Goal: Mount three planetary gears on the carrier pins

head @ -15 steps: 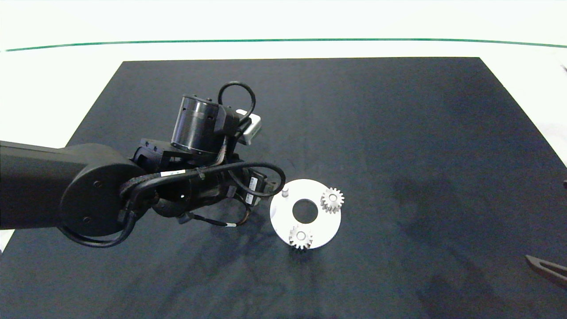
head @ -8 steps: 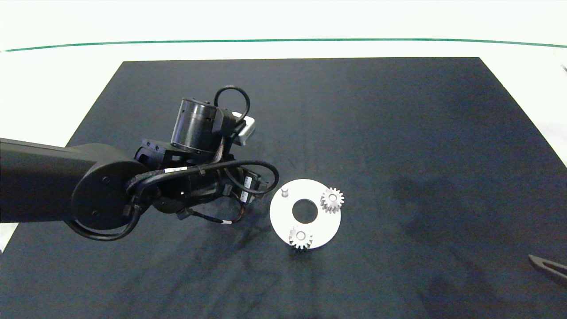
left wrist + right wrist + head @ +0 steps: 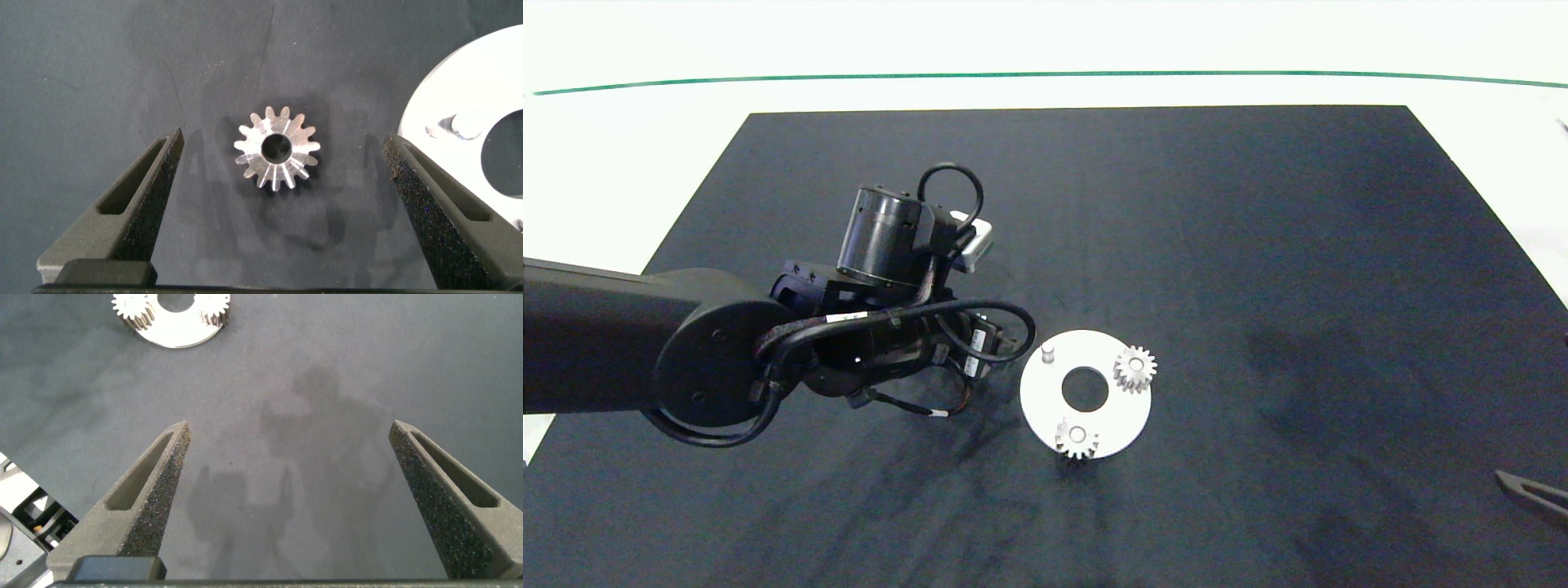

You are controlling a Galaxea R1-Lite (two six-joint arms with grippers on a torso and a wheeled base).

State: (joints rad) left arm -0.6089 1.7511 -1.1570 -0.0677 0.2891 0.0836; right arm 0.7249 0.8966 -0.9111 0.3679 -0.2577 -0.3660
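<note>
The white disc [image 3: 1123,412] lies on the dark mat, and two planetary gears [image 3: 1135,369] [image 3: 1077,438] sit on its carrier pins. A third pin [image 3: 1048,353] stands bare on the disc's left side. The third gear [image 3: 278,151] lies flat on the mat just left of the disc, seen only in the left wrist view. My left gripper [image 3: 283,143] hangs open above it, one finger on each side, neither touching it. In the head view the left arm [image 3: 882,343] hides that gear. My right gripper [image 3: 289,429] is open and empty at the mat's near right edge [image 3: 1531,494].
The black mat [image 3: 1258,245] covers most of the white table, and a green line [image 3: 1045,75] runs along the far side. The right wrist view shows the disc [image 3: 176,336] far off across bare mat.
My left arm has shifted slightly left and toward the near side, away from the disc's edge. The disc, its two gears and the right gripper have stayed put.
</note>
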